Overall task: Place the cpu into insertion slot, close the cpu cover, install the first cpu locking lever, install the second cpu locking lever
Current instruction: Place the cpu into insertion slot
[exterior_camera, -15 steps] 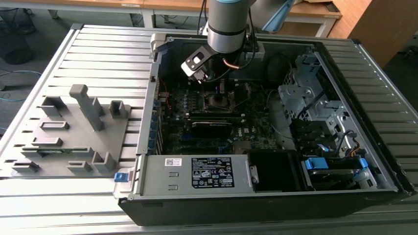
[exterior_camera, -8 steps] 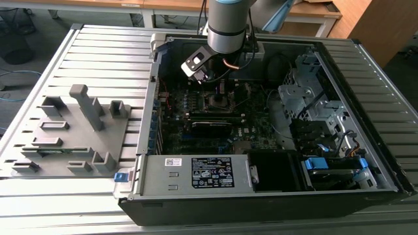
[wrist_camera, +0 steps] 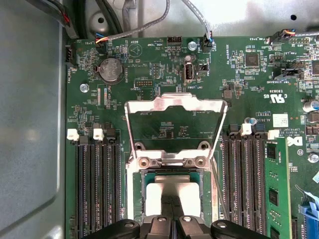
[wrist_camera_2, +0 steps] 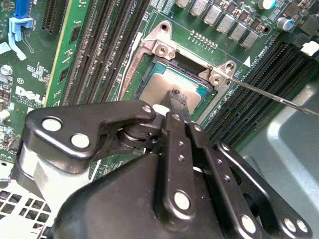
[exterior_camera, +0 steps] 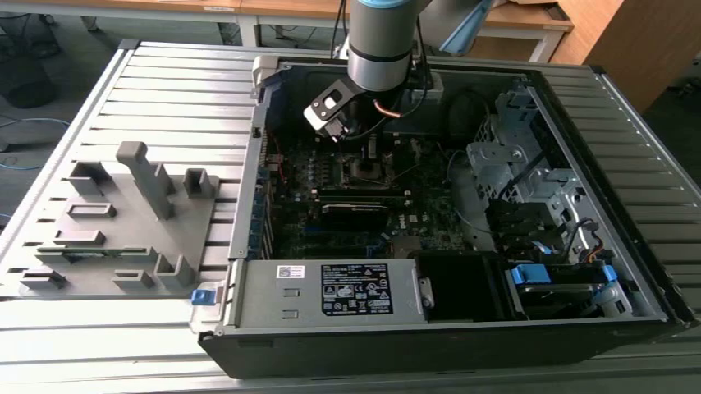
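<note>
Silver cpu [wrist_camera: 172, 195] sits within the insertion slot [wrist_camera_2: 134, 74] rim; closed gripper [wrist_camera_2: 177, 98] directly over it; cpu cover [wrist_camera: 174, 105] raised.

The gripper [wrist_camera_2: 177, 97], tips drawn together, sits over the cpu [wrist_camera_2: 162, 82] lying in the insertion slot [wrist_camera_2: 160, 48], perhaps touching it.

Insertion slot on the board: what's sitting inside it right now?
The cpu sits in the insertion slot, its silver top showing. The gripper covers part of it. The cpu cover stands open. What lies under the chip is hidden.
</note>
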`<state>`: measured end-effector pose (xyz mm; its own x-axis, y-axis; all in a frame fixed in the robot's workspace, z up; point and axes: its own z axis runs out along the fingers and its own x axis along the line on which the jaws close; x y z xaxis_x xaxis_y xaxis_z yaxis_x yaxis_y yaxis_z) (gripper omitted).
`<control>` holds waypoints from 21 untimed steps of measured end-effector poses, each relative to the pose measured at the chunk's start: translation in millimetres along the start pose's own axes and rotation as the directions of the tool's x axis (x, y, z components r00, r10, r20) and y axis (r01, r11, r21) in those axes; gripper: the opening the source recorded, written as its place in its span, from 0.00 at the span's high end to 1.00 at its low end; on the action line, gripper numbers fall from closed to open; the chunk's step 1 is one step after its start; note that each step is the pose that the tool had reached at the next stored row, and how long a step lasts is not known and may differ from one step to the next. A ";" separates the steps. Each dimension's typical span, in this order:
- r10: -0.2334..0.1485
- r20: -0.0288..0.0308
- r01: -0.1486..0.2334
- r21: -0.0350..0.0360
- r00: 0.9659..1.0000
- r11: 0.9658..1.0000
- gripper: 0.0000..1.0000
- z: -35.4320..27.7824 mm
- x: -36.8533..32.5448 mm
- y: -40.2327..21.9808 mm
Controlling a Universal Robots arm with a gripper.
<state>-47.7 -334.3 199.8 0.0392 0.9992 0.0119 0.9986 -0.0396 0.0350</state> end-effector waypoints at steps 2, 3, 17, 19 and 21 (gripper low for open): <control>0.000 0.000 0.000 0.000 1.000 1.000 0.89 0.0 0.0 0.0; 0.000 0.000 0.000 0.000 1.000 1.000 0.89 0.0 0.0 0.0; 0.000 0.000 0.000 0.000 1.000 1.000 0.89 2.1 -0.1 -0.1; 0.000 0.000 0.000 0.000 1.000 1.000 0.89 2.2 0.0 -0.1; 0.000 0.000 0.000 0.000 1.000 1.000 0.89 2.3 0.0 -0.1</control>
<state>-47.7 -334.3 197.6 0.0393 0.9992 0.0119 0.9986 -0.0397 0.0350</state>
